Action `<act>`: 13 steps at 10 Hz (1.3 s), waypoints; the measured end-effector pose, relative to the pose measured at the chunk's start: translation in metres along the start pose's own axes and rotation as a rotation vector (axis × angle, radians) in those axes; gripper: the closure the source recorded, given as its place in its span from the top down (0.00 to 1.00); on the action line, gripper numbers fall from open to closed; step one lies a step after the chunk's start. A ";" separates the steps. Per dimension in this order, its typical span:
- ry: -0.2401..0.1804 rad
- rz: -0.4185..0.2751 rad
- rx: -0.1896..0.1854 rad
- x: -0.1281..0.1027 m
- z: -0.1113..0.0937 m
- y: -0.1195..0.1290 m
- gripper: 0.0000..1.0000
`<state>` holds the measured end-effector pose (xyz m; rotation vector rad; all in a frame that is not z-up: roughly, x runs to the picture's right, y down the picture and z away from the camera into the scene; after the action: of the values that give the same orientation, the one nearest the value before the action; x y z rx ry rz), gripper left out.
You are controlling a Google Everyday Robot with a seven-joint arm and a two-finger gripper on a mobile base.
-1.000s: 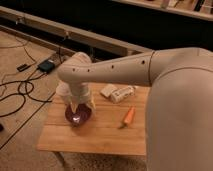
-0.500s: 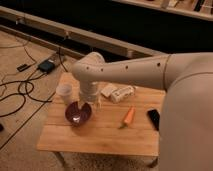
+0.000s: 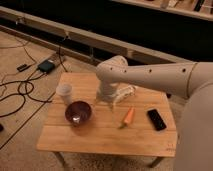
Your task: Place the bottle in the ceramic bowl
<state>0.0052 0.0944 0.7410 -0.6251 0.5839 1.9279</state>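
Wooden table [image 3: 100, 137] carries one maroon bowl [image 3: 78, 112], one white cup [image 3: 64, 93], one carrot [image 3: 128, 116] and one black phone [image 3: 156, 119]. Since half a second ago the arm [image 3: 150, 75] has swung right. The gripper [image 3: 106, 99] now hangs right of the bowl, apart from it, well above the tabletop. One pale bottle [image 3: 127, 91], partly hidden, appears to lie on the table just behind the gripper, outside the bowl. The gripper holds nothing.
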 end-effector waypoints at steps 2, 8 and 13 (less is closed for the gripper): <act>0.007 0.132 -0.041 -0.028 -0.001 -0.012 0.65; 0.041 0.343 -0.023 -0.104 -0.007 -0.036 0.65; 0.035 0.383 0.130 -0.143 0.007 -0.049 0.65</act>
<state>0.1028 0.0239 0.8322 -0.4897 0.8956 2.2139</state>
